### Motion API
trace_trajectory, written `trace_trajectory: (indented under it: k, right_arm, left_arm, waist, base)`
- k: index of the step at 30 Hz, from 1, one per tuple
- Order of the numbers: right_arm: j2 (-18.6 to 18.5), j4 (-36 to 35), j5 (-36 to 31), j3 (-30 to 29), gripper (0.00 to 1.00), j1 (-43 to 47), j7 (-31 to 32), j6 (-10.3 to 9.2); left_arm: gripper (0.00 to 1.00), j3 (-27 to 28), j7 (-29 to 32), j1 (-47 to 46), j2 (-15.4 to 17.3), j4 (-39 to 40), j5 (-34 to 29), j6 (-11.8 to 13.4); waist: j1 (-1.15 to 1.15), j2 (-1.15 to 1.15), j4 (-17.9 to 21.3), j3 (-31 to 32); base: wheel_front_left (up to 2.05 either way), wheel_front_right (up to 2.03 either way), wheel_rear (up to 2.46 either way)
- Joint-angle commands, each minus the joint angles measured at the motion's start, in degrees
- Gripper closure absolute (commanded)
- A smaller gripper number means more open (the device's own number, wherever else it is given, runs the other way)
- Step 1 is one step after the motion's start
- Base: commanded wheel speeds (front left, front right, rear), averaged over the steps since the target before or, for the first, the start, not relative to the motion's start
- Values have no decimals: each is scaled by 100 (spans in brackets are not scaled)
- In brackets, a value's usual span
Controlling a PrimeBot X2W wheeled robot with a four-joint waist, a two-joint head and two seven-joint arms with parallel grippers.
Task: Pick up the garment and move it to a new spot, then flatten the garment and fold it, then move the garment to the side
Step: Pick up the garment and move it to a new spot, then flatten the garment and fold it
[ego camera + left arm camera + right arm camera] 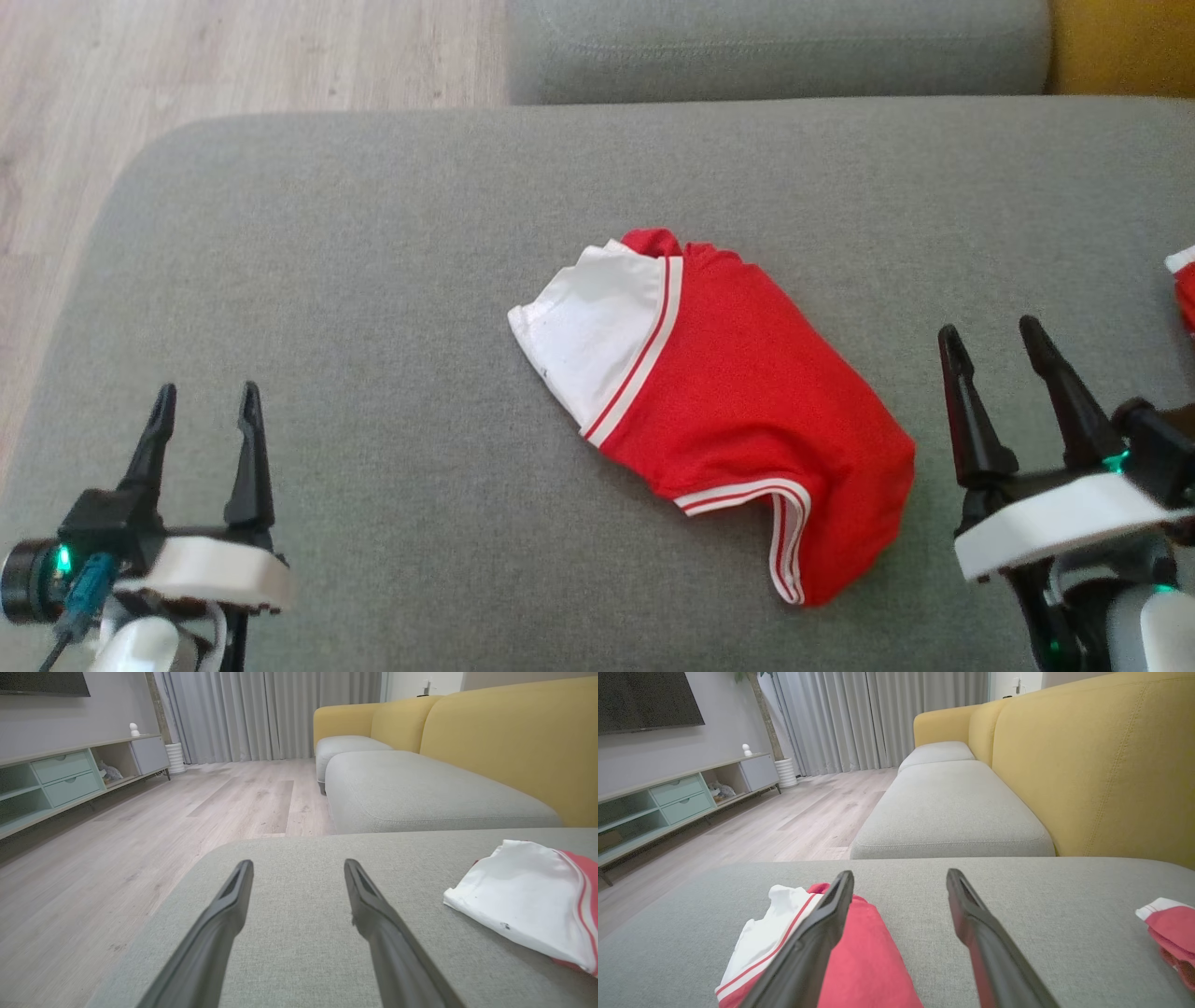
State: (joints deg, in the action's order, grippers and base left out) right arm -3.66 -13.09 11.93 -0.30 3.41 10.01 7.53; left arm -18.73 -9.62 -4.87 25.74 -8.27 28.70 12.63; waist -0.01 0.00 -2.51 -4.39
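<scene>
Head view shows one whole garment. It is red with a white part and white stripes, and it lies rumpled in the middle of the big grey cushion. I have two pincers. My left pincer is at the lower left, well apart from the garment. My right pincer is near the garment's right end. Each pincer has two dark fingers, spread wide with nothing between them. One more red and white cloth peeks in at the right edge, so I count two cloths. A second grey cushion sits behind the big one. In the right wrist view, the garment shows behind one finger.
</scene>
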Motion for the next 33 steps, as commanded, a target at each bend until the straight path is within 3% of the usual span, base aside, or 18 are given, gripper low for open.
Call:
trace_trajectory:
  k: [1,11,29,33]
  right_arm:
    - [-17,-221,-36,102,0,-70,24,-4]
    - [64,-261,-89,-24,0,297,134,-4]
    - [78,-273,-62,-24,0,254,186,-4]
    - [49,-164,-49,257,0,130,407,-4]
  left_arm:
    - [0,221,33,-148,236,247,-20,52]
    - [0,65,306,261,303,552,-18,162]
    - [0,1,361,127,316,510,-34,228]
    - [0,-9,348,17,316,528,-45,219]
  waist:
    - [1,0,40,92]
    - [1,0,131,332]
    - [1,0,127,208]
    - [1,0,80,76]
  base:
    - [0,0,0]
    - [0,0,0]
    - [0,0,0]
    - [0,0,0]
